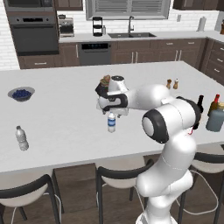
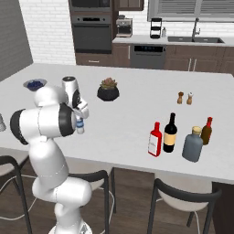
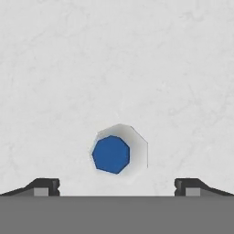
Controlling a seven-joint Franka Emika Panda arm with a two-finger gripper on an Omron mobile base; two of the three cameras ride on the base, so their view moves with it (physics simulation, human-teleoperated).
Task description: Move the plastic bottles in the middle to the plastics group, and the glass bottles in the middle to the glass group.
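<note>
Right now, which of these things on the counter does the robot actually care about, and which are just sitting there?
Part of the job:
blue-labelled water bottle
grey-labelled water bottle
wine bottle
flat red bottle
amber bottle
grey-blue jug

Just lying about:
potted plant
bowl of blueberries
two shakers

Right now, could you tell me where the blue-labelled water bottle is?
The blue-labelled water bottle stands upright mid-counter, directly under the open tool. The grey-labelled bottle stands far off to its left in the left base view.

Pale, matt, faintly mottled stone-look table (image 1: 65, 127); clear glossy plastic water bottle (image 1: 111, 122); dark glossy glass wine bottle (image 2: 170, 133); smooth white glossy robot arm (image 1: 166, 131).
</note>
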